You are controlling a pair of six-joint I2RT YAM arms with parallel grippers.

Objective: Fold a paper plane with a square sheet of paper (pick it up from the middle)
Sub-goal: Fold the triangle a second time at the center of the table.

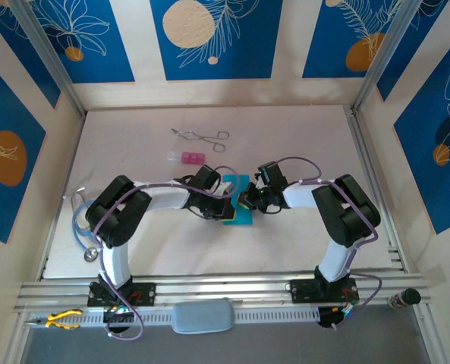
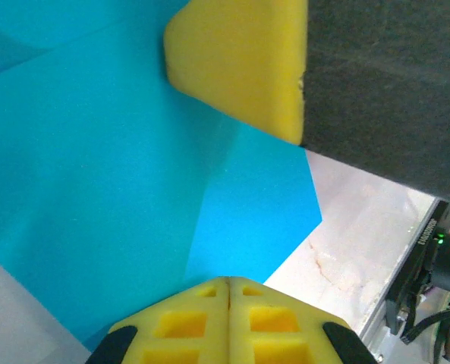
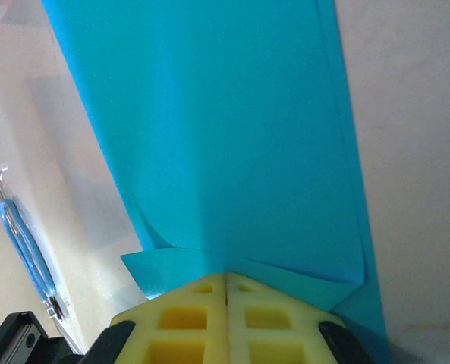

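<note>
The square sheet of paper [image 1: 238, 218] is cyan-blue and lies partly folded at the table's middle, between the two arms. My left gripper [image 1: 226, 206] is shut, and its yellow tips [image 2: 228, 282] rest against the paper [image 2: 111, 174] beside a crease. My right gripper [image 1: 247, 200] is shut too, meeting the sheet from the other side. In the left wrist view one of its yellow fingertips [image 2: 240, 68] presses on the sheet. In the right wrist view its tips [image 3: 226, 277] sit on a folded edge of the paper [image 3: 225, 136]. I cannot tell whether either gripper pinches the paper.
Metal forceps [image 1: 202, 137] and a small pink block [image 1: 190, 158] lie farther back on the white mat. A blue stethoscope [image 1: 80, 224] lies at the left edge. Yellow pliers [image 1: 61, 318] rest on the front rail.
</note>
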